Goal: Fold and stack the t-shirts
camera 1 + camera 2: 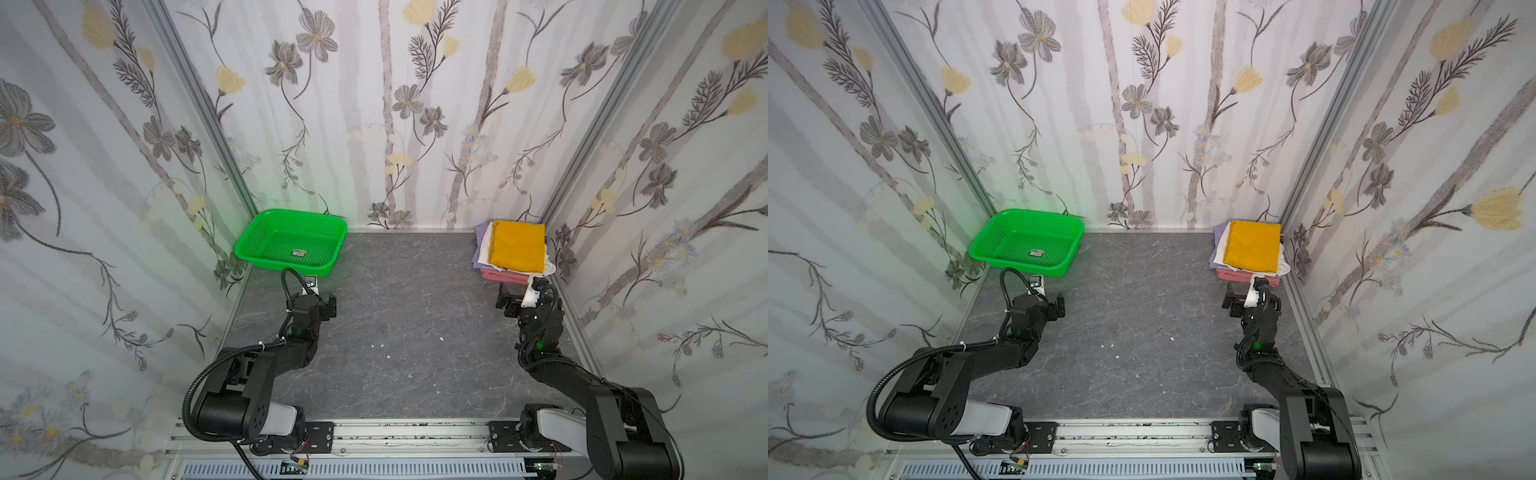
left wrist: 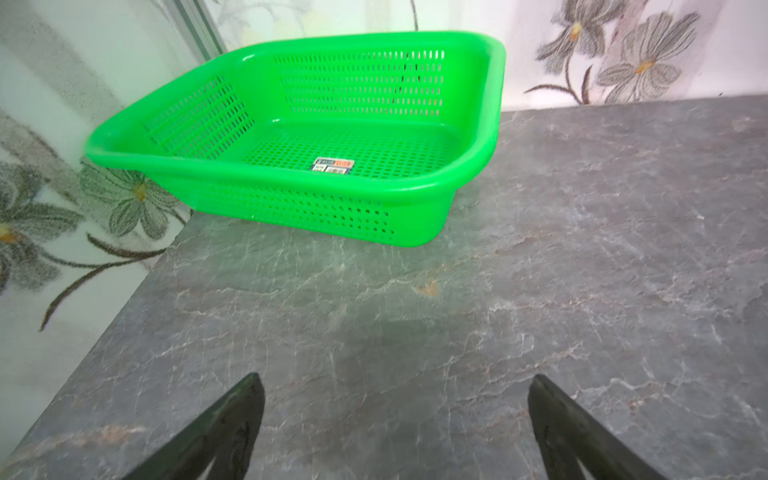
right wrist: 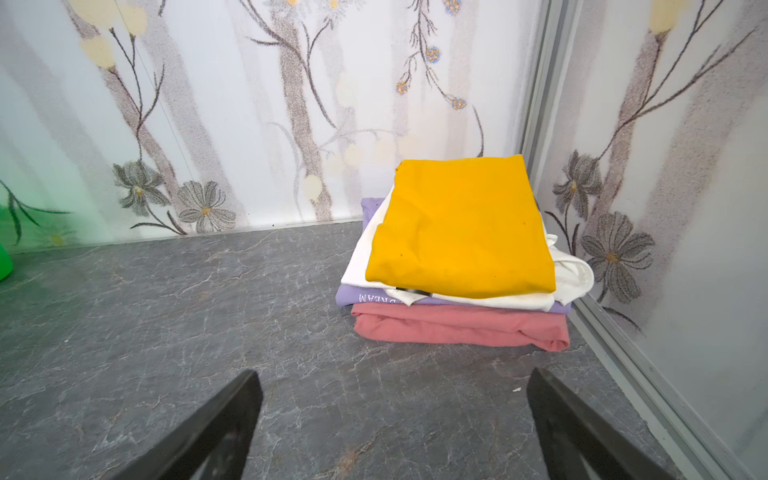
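The t-shirts lie folded in one stack in the back right corner of the table. The mustard-yellow tee (image 1: 517, 245) (image 1: 1252, 247) (image 3: 461, 228) is on top. Under it come the white tee (image 3: 365, 257), the lavender tee (image 3: 353, 297) and the salmon-pink tee (image 3: 457, 328) at the bottom. My right gripper (image 1: 521, 291) (image 3: 394, 374) hovers just in front of the stack, open, with only bare table between its fingers. On the left, my left gripper (image 1: 320, 295) (image 2: 395, 378) is open and empty, a short way in front of the green basket.
A green perforated basket (image 1: 286, 266) (image 2: 291, 178) stands in the back left corner, holding only a sticker. Flowered walls close the table on three sides, and the right wall's metal rail (image 3: 623, 345) runs right beside the stack. A few white specks (image 1: 388, 356) lie mid-table.
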{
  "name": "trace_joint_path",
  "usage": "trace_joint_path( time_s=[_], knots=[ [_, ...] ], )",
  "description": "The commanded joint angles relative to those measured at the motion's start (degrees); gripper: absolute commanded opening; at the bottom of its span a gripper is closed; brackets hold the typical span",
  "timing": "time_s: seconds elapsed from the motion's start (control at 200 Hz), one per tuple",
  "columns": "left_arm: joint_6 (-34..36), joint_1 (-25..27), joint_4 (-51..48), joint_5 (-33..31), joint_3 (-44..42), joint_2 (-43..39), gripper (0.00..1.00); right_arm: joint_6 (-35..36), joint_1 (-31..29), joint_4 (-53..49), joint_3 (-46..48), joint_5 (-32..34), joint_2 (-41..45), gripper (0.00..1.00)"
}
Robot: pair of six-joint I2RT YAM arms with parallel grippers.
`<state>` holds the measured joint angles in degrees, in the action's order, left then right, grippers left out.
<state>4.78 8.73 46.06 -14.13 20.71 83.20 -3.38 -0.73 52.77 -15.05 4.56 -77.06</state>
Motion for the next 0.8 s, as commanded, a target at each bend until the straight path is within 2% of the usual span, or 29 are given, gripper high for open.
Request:
trace_joint_path(
  time_s=[0.0, 0.05, 0.125, 0.175, 0.2, 0.225, 0.275, 0.335, 0.42, 0.485, 0.56, 0.794],
  knots=[
    [-1.3, -2.4, 9.5, 2.2, -2.0, 2.3, 1.00, 1.8, 0.2, 5.3, 0.2, 3.1, -0.4, 1.00],
    [-2.5, -4.3, 10.2, 5.8, -2.1, 3.1, 1.00, 1.7, 0.3, 5.8, 0.2, 3.1, -0.8, 1.00],
    [-2.9, -5.1, 14.9, 5.4, -1.9, 7.7, 1.00, 1.3, 0.6, 4.4, -1.2, 3.1, -1.8, 1.00],
    [-4.1, -5.4, 9.0, 5.3, -0.7, 5.8, 1.00, 1.0, 0.6, 3.8, -2.1, 3.1, -2.5, 1.00],
    [-4.0, -5.4, 10.0, 5.4, -0.5, 6.2, 1.00, 0.7, 0.6, 4.3, -1.8, 2.7, -2.7, 1.00],
    [-3.7, -5.5, 11.7, 5.0, -0.6, 7.3, 1.00, 0.7, 0.7, 7.2, -0.8, 2.0, -3.5, 1.00],
    [-5.4, -5.6, 6.8, 2.7, 0.8, 6.2, 1.00, 0.6, 0.7, 15.2, 2.5, 1.4, -6.2, 1.00],
    [-6.0, -6.5, 7.9, 2.9, 0.9, 6.8, 1.00, 0.8, 0.6, 26.2, 5.3, 1.4, -10.2, 1.00],
    [-6.1, -6.5, 8.0, 2.9, 0.9, 6.9, 1.00, 0.5, 0.9, 18.4, 3.4, 0.9, -8.0, 1.00],
    [-6.1, -6.5, 7.8, 2.9, 0.9, 6.8, 1.00, 0.7, 0.9, 22.8, 4.1, 0.6, -9.6, 1.00],
    [-6.2, -6.5, 7.3, 2.9, 0.9, 6.6, 1.00, 0.5, 0.9, 20.1, 3.5, 0.8, -9.0, 1.00],
    [-6.1, -6.5, 7.6, 3.0, 0.9, 6.7, 1.00, 0.5, 0.9, 20.8, 3.6, 0.8, -9.0, 1.00]
  ],
)
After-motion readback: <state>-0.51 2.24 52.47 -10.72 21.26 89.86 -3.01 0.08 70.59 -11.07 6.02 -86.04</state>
